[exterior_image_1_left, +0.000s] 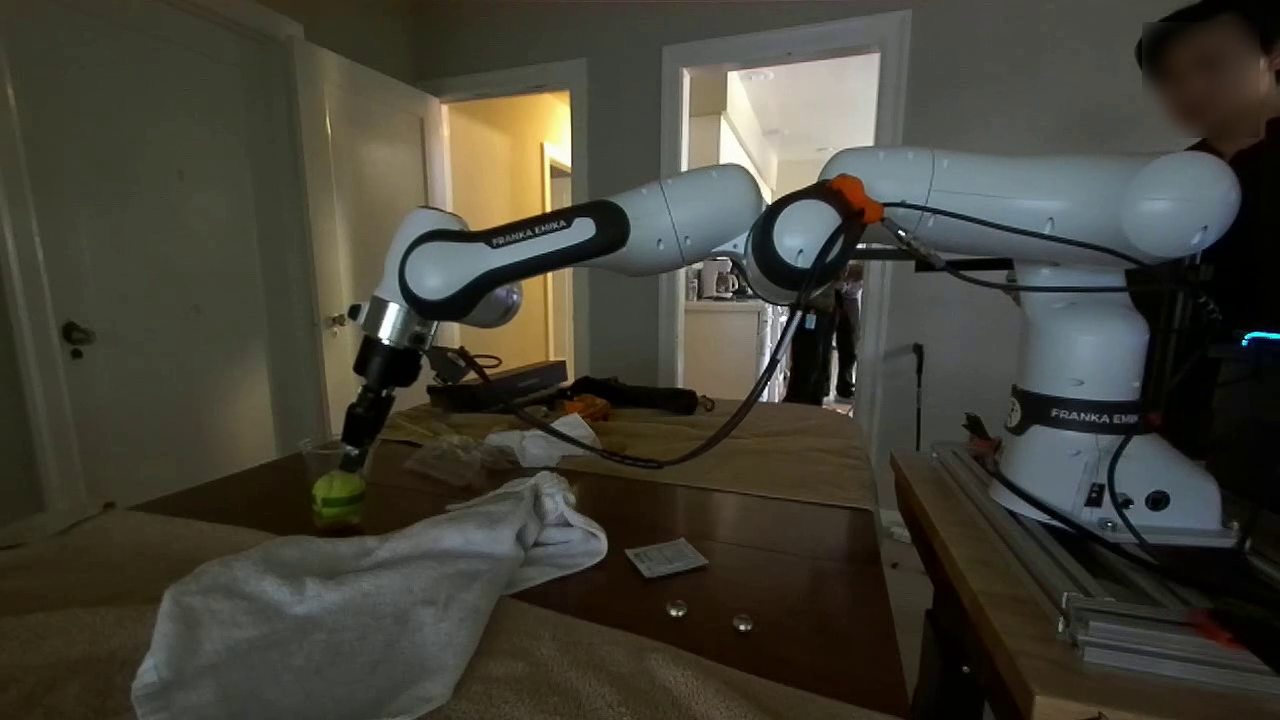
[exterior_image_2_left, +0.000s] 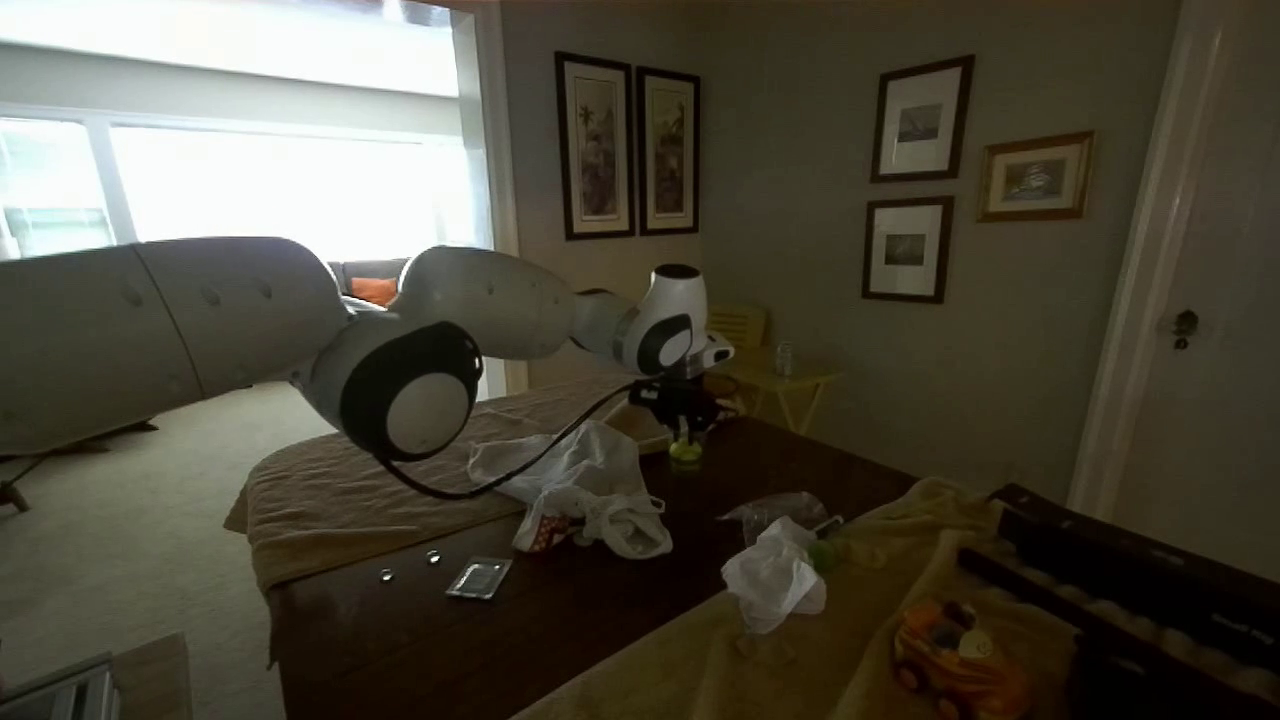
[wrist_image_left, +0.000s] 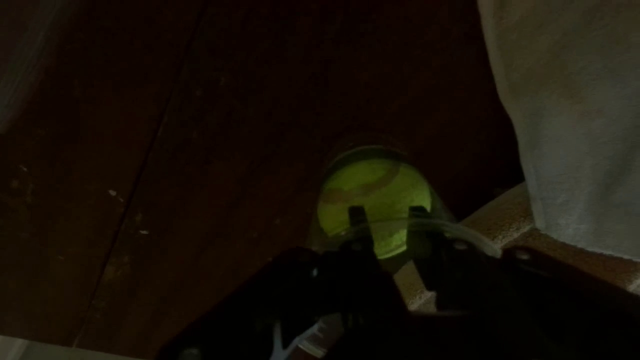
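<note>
A yellow-green tennis ball (exterior_image_1_left: 338, 495) sits low in a clear plastic cup (exterior_image_1_left: 315, 455) on the dark wooden table. The ball also shows in an exterior view (exterior_image_2_left: 685, 456) and in the wrist view (wrist_image_left: 372, 187). My gripper (wrist_image_left: 389, 215) points down into the cup, its two dark fingertips apart and in front of the ball, within the cup's rim (wrist_image_left: 467, 234). The gripper is partly open with a gap between the fingers. In the dark wrist picture I cannot tell whether the fingertips touch the ball. The gripper also shows in both exterior views (exterior_image_1_left: 352, 460) (exterior_image_2_left: 684, 432).
A pale towel (exterior_image_1_left: 340, 620) lies bunched beside the cup. A small silver packet (exterior_image_1_left: 666, 558) and two small shiny round things (exterior_image_1_left: 677, 608) lie nearer the robot base. A white crumpled tissue (exterior_image_2_left: 775, 575) and an orange toy car (exterior_image_2_left: 955, 655) rest on a tan cloth (exterior_image_2_left: 660, 670).
</note>
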